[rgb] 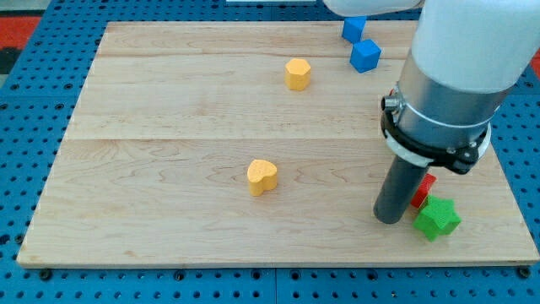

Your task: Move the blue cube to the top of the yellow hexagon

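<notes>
Two blue blocks lie near the view's top right: a blue cube and a second blue block just above it, partly under the arm. The yellow hexagon sits left of the cube, near the top centre. My tip rests on the board at the lower right, far below the blue cube. It stands just left of a red block and a green star-shaped block.
A yellow-orange heart-shaped block lies near the board's centre. The wooden board sits on a blue pegboard. The arm's large grey and white body covers the right side of the board.
</notes>
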### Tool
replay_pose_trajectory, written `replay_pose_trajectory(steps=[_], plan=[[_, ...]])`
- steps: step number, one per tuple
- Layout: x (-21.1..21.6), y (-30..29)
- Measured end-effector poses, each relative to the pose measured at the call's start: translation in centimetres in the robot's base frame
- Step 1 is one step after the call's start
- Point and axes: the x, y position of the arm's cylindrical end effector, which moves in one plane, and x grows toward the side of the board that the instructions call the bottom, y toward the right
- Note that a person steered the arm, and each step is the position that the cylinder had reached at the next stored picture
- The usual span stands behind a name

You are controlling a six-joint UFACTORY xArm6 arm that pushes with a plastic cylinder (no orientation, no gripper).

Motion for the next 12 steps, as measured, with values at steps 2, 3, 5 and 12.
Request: replay_pose_trajectory(steps=[2, 3, 5, 12], plan=[[-1.0, 2.0], [-1.6, 3.4], [-4.7, -5.2], [-31.6, 1.3]])
